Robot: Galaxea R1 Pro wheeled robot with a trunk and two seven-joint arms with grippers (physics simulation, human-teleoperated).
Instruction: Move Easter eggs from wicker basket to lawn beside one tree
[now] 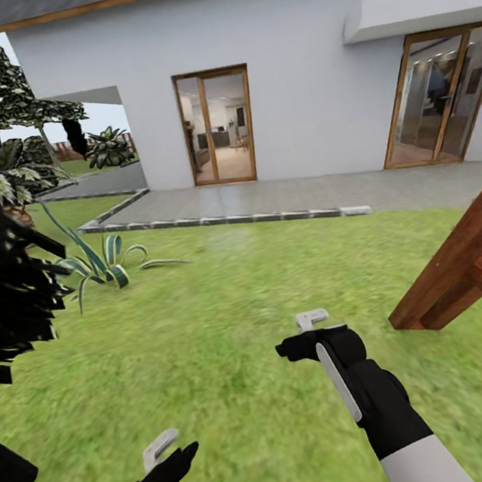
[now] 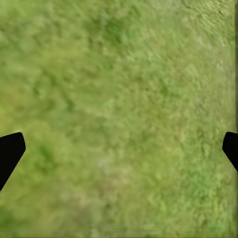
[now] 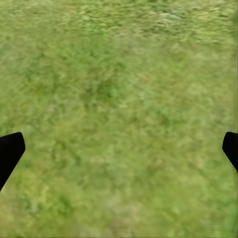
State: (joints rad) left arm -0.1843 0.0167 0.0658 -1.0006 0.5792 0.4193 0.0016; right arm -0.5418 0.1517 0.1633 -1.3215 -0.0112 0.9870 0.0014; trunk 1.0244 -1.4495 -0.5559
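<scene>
Head view: we log our left gripper [image 1: 159, 449] and right gripper [image 1: 313, 320] above the lawn [image 1: 205, 315], holding nothing; a white house [image 1: 286, 73] stands beyond. Eggs and basket are out of sight.
Left wrist view: fingers [image 2: 10, 151] spread wide over grass.
Right wrist view: fingers [image 3: 10, 148] likewise spread over grass.

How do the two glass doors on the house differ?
The left door is narrow and faces the camera squarely, showing a lit room with furniture behind the glass. The right door is wider, cut off by the picture's edge, and seen at a slant, so its glass mostly shows reflections. The left door sits in the plain white wall; the right door sits under an overhang. Both have brown wooden frames and open onto the paved patio.
</scene>
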